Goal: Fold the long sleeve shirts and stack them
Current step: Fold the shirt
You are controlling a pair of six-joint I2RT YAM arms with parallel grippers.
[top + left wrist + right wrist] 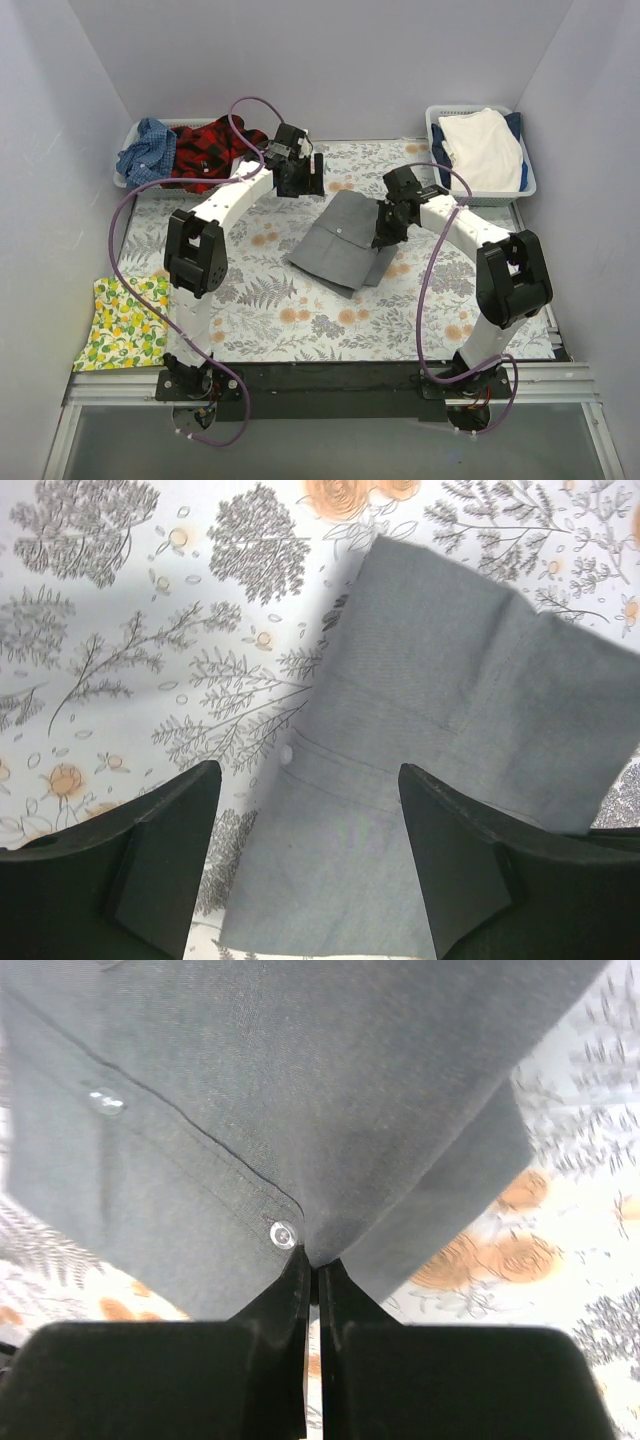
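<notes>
A folded mid-grey shirt [338, 245] lies in the middle of the fern-print table cover [260, 310]. My right gripper [385, 236] is at the shirt's right edge and is shut on it. In the right wrist view the fingers [313, 1260] pinch a fold of the grey cloth [300, 1080] beside a button [283, 1233]. My left gripper [300, 185] hovers open above the shirt's far left end. In its wrist view the grey cloth [440, 700] lies below the parted fingers [308, 773]. A red-black plaid shirt [210, 145] and a blue checked shirt [148, 150] are heaped at the back left.
The plaid and checked shirts sit in a basket [128, 140] at the back left. A second basket [433, 120] at the back right holds white and dark blue cloth [485, 150]. A yellow lemon-print cloth [125, 320] lies at the table's front left.
</notes>
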